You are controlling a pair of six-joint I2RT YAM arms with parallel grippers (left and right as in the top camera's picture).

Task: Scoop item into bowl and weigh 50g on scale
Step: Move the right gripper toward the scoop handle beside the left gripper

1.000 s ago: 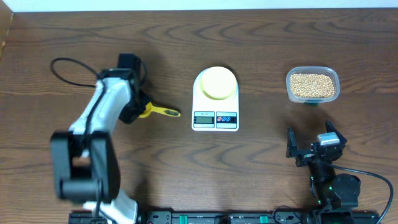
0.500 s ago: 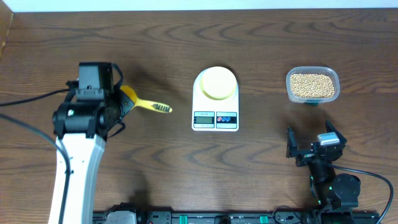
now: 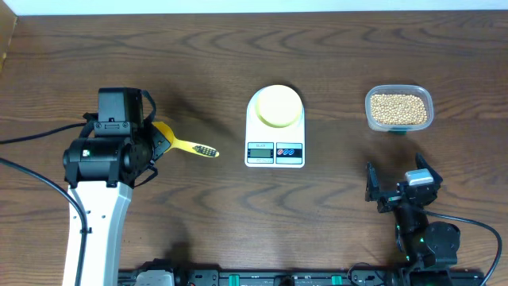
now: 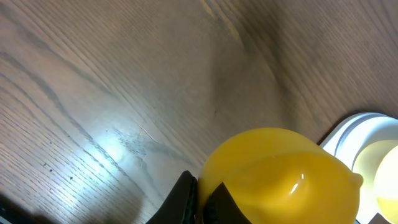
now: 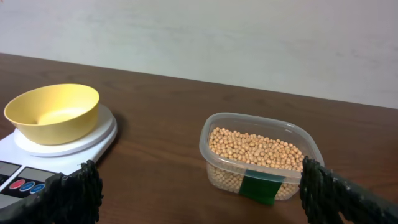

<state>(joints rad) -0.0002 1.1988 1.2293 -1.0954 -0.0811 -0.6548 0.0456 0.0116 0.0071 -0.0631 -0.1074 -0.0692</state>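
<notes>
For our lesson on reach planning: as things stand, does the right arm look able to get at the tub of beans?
Probably yes. The right gripper stands open, the tub sits just ahead of it, and only bare table lies between.

Lab bench — wooden table (image 3: 333,48), plain wall (image 5: 249,37)

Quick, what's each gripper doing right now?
Left gripper: closed, holding the yellow scoop.
Right gripper: open, holding nothing.

Dark wood-grain table (image 3: 333,48) against a plain pale wall (image 5: 249,37).
</notes>
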